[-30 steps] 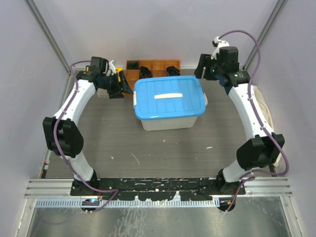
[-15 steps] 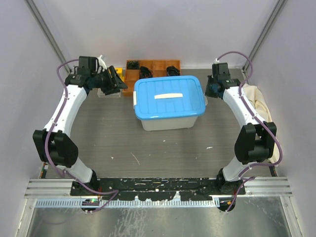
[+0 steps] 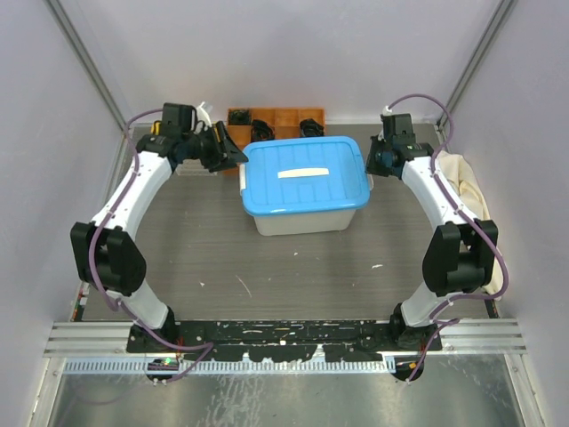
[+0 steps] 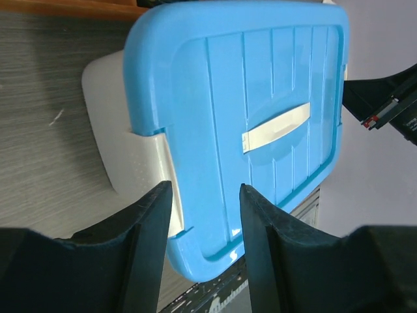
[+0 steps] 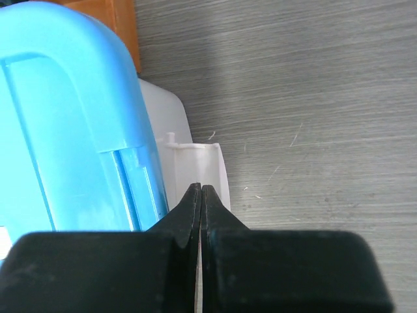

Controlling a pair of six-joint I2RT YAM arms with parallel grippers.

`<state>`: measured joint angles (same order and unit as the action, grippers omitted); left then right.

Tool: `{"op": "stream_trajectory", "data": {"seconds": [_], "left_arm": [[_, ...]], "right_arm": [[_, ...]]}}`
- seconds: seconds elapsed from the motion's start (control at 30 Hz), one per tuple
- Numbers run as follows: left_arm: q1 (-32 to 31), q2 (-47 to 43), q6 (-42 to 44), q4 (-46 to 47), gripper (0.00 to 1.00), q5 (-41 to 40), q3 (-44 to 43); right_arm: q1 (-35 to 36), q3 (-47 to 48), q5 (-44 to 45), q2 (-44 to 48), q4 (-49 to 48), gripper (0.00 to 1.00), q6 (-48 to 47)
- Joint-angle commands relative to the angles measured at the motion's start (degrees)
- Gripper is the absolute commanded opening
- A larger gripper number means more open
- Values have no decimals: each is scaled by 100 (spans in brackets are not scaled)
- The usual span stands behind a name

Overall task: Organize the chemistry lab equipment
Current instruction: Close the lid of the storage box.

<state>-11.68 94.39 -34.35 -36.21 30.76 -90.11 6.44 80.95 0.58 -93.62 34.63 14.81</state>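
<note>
A white plastic box with a blue lid [image 3: 305,176] stands mid-table. My left gripper [image 3: 235,154] is at its left end, open. In the left wrist view the fingers [image 4: 151,222] frame the lid's edge [image 4: 215,215] beside the white left latch [image 4: 171,186], with nothing pinched. My right gripper [image 3: 377,166] is at the box's right end, shut and empty. Its tips [image 5: 200,189] hang just over the white right latch [image 5: 212,166]. The chemistry lab equipment is out of view, except for dark items I cannot identify in the tray behind.
A brown wooden compartment tray [image 3: 286,116] with dark items stands behind the box. A clear container [image 3: 191,167] lies under my left arm. A white cloth [image 3: 468,182] is bunched at the right edge. Grey walls close in on both sides.
My right arm swung down to the box's right latch and its jaws shut. My left gripper moved right to the box's left end and its jaws narrowed a little.
</note>
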Motion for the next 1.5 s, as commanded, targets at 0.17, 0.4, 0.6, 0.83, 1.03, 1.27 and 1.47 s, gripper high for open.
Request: {"op": "stream_trajectory", "data": {"seconds": [0.17,0.4,0.6,0.83,1.03,1.27,1.47], "left_arm": [[-344,352,7,114,46,145,-610],[-357,361,21,86,46,138,-732],[-354,348,45,7,46,140,-670],[-360,389,145,-134,46,171,-598],[-358,465,135,-215,45,235,-661],[-353,279,-1,-116,45,114,-497],[-360,153,-379,274,45,52,-149]], "right_arm": [[406,44,-1208,429,-215,1,-92],[1135,180,-1268,398,-92,1,-35],[1230,132,-659,456,-108,21,119],[222,-629,-1245,1453,-839,62,373],[-820,-2434,-3771,1981,-2948,87,1732],[-1004,-3851,-5441,1709,-6218,85,3848],[-1019,-4346,-5892,1386,-7839,88,4821]]}}
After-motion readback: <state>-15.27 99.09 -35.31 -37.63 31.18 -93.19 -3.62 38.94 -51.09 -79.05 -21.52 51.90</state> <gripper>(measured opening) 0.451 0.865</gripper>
